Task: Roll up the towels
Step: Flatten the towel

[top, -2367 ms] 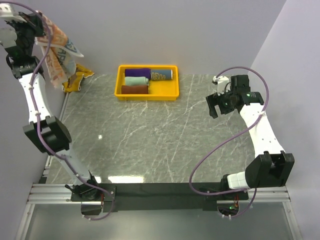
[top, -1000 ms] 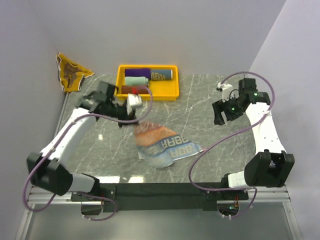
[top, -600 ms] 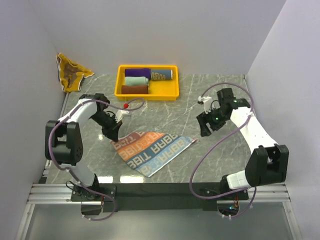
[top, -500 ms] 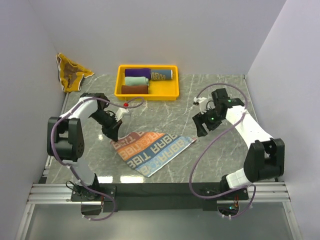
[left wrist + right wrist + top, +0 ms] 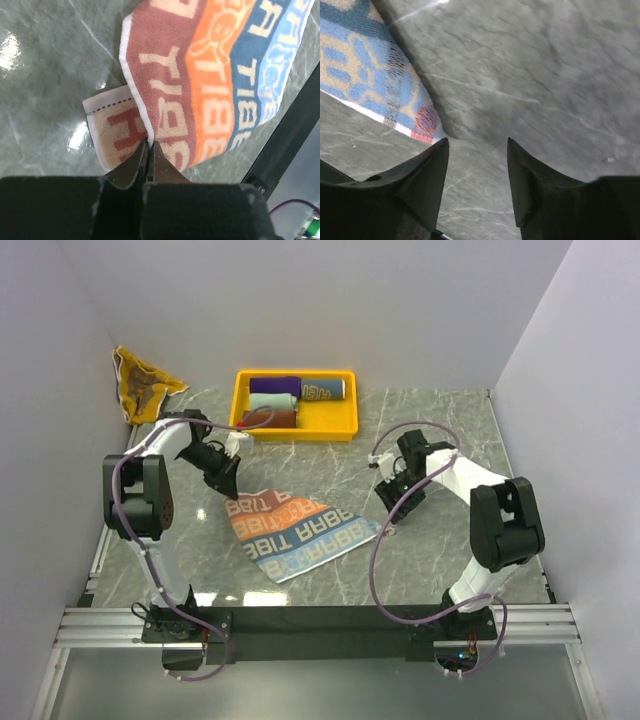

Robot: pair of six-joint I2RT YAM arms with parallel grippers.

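Observation:
A striped maroon, orange and blue towel with RABBIT lettering (image 5: 295,530) lies spread on the marble table. It also shows in the left wrist view (image 5: 200,75). My left gripper (image 5: 225,478) is shut on its back left edge (image 5: 150,145), where a corner is folded under and shows its pale side (image 5: 117,130). My right gripper (image 5: 385,492) is open and empty, low over the table just beside the towel's right corner (image 5: 370,85). A crumpled brown and yellow towel (image 5: 143,385) lies at the far left, off the table's edge.
A yellow tray (image 5: 294,432) at the back holds rolled towels: purple (image 5: 275,385), mint (image 5: 272,400), maroon (image 5: 270,418) and a blue-grey one (image 5: 323,390). Walls close in at the left, back and right. A black rail runs along the table's front edge.
My left gripper brought the towel down from high at the left, laid it out, then pulled its edge toward the back left. My right gripper moved left and down to the towel's right corner.

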